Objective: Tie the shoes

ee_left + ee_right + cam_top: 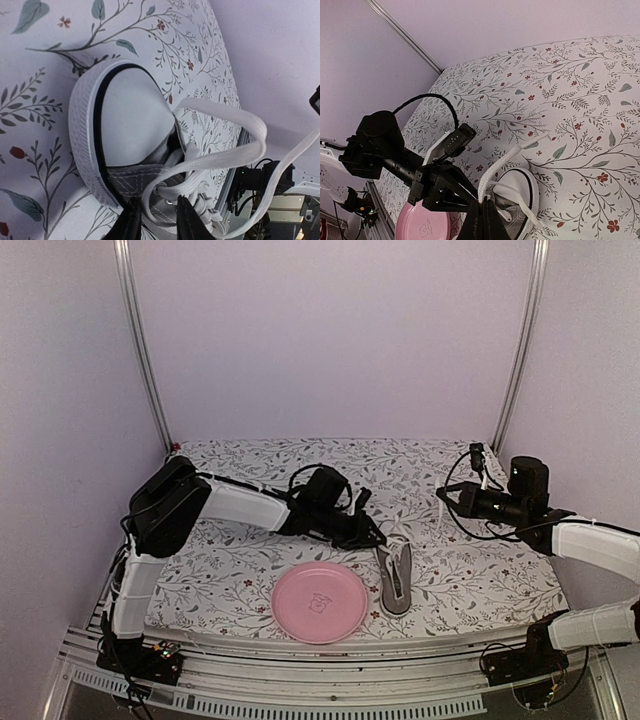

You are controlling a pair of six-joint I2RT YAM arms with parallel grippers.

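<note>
Two alu posts [140, 340] frame plain lilac walls [330, 340]; desk [480, 570] has a floral cloth. Left fingers [131, 222] sit parted over the sneaker's [396, 580] laced top, can't tell if they grip anything. Pink plate [320, 602] front centre. Sneaker just right of it, not touching, sole down. Right fingers [480, 222] closed on a white lace [501, 167] running up from the sneaker.
</note>
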